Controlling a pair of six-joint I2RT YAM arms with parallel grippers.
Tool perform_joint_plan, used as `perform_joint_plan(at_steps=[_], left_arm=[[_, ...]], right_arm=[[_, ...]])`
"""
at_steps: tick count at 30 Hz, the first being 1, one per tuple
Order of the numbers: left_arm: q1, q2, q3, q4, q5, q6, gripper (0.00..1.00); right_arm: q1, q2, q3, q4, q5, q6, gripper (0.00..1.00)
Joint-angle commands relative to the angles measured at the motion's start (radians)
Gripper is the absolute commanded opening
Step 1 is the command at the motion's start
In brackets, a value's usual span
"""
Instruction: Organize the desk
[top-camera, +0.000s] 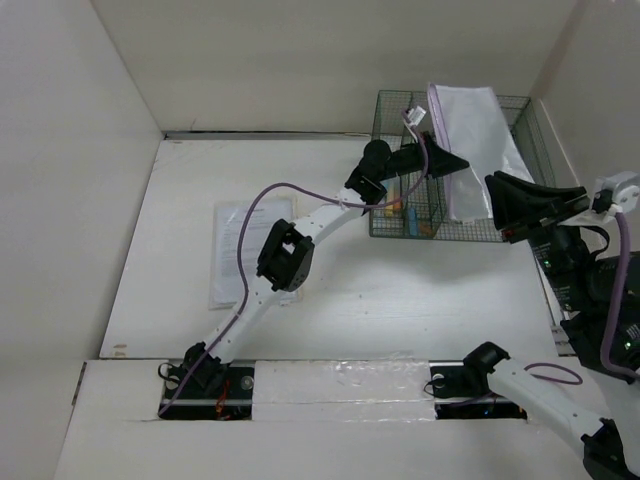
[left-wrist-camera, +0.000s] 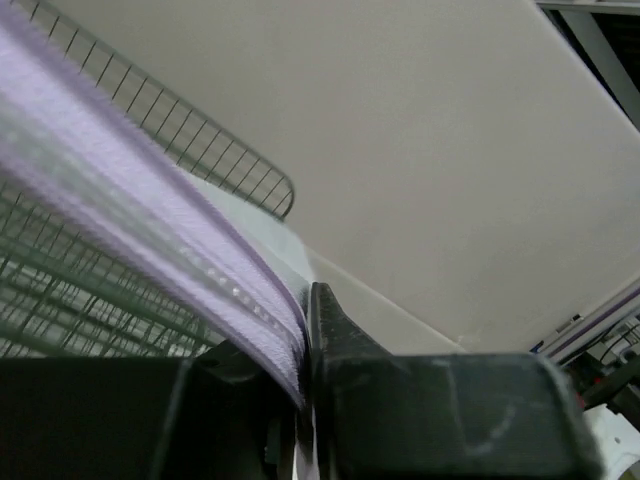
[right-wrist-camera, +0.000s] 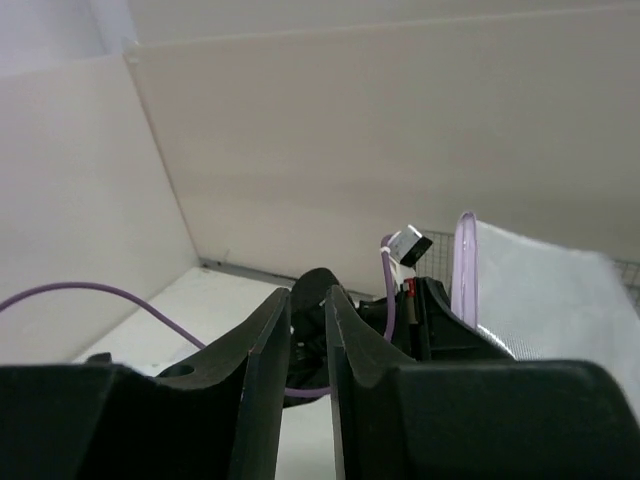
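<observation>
The desk (top-camera: 400, 300) is a white tabletop walled by white panels. A white mesh pouch with a purple zip edge (top-camera: 468, 135) is held up over the green wire organizer (top-camera: 392, 108) at the back right. My left gripper (top-camera: 450, 163) is shut on the pouch's purple edge (left-wrist-camera: 150, 215), which passes between its fingers (left-wrist-camera: 335, 330). My right gripper (top-camera: 497, 206) hovers close by the pouch, raised, its jaws nearly together with nothing between them (right-wrist-camera: 308, 315). In the right wrist view the left gripper (right-wrist-camera: 440, 320) and the pouch (right-wrist-camera: 545, 290) show ahead.
A printed sheet in a clear sleeve (top-camera: 240, 250) lies flat at the desk's left centre. Small coloured items (top-camera: 410, 215) stand in the organizer's front compartment. Wire mesh (left-wrist-camera: 200, 140) rises close beside the left gripper. A purple cable (top-camera: 270, 195) loops over the left arm.
</observation>
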Motion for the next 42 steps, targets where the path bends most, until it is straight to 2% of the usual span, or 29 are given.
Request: perform_joint_plan(at_steps=[1,3,6,7,10,13,16,18,19,21,22,25,26,28,29,31,33,34,37,39,42], left_arm=[[-0.017,-0.085,0.016,0.076,-0.008,0.028,0.06],[-0.017,-0.101,-0.014,0.061,-0.012,0.033,0.10],[-0.017,-0.110,-0.042,0.052,-0.020,0.031,0.21],[-0.017,-0.110,-0.045,0.053,-0.017,0.027,0.25],[-0.017,-0.116,-0.067,0.075,-0.009,-0.001,0.34],[-0.017,-0.145,-0.140,0.131,0.003,-0.033,0.43],[-0.017,-0.188,-0.211,0.139,0.009,-0.031,0.50],[-0.017,-0.211,-0.238,0.132,0.014,-0.022,0.55],[-0.017,-0.217,-0.245,0.116,0.014,-0.019,0.61],[-0.017,-0.243,-0.272,0.107,0.017,-0.015,0.66],[-0.007,-0.251,-0.283,0.083,0.015,-0.004,0.72],[-0.007,-0.286,-0.314,0.026,-0.012,0.021,0.78],[0.002,-0.301,-0.318,0.009,-0.021,0.024,0.78],[0.011,-0.308,-0.320,-0.042,-0.032,0.028,0.79],[0.011,-0.312,-0.315,-0.059,-0.043,0.034,0.79],[0.011,-0.317,-0.309,-0.123,-0.075,0.045,0.80],[0.011,-0.317,-0.291,-0.169,-0.093,0.062,0.80],[0.011,-0.309,-0.280,-0.215,-0.119,0.064,0.78],[0.011,-0.306,-0.263,-0.262,-0.138,0.074,0.77],[0.011,-0.299,-0.237,-0.307,-0.152,0.096,0.75],[0.011,-0.303,-0.241,-0.312,-0.147,0.099,0.74]], right_arm=[[-0.008,0.008,-0.059,0.001,0.064,0.021,0.27],[-0.008,0.019,-0.095,-0.006,0.093,0.046,0.31],[-0.008,0.027,-0.144,-0.013,0.148,0.081,0.46],[-0.008,0.019,-0.159,-0.011,0.170,0.092,0.55],[-0.008,0.004,-0.231,-0.025,0.315,0.147,0.72],[-0.017,-0.007,-0.300,-0.046,0.478,0.199,0.79],[-0.043,-0.005,-0.325,-0.076,0.558,0.259,0.80],[-0.091,0.004,-0.334,-0.036,0.534,0.260,0.80],[-0.109,0.017,-0.329,-0.028,0.518,0.260,0.79],[-0.163,0.083,-0.281,-0.034,0.440,0.251,0.78],[-0.176,0.114,-0.253,-0.042,0.401,0.245,0.76],[-0.209,0.166,-0.155,-0.042,0.267,0.228,0.75],[-0.209,0.171,-0.123,-0.002,0.204,0.208,0.75],[-0.218,0.203,-0.054,-0.019,0.179,0.202,0.76],[-0.233,0.261,-0.012,-0.035,0.117,0.181,0.77],[-0.291,0.355,0.191,-0.098,0.031,0.158,0.79],[-0.341,0.473,0.320,-0.163,-0.116,0.148,0.77],[-0.388,0.491,0.365,-0.102,-0.168,0.179,0.73],[-0.422,0.486,0.320,-0.086,-0.152,0.187,0.72],[-0.446,0.479,0.274,-0.121,-0.076,0.193,0.72],[-0.522,0.409,0.093,-0.151,0.033,0.208,0.74]])
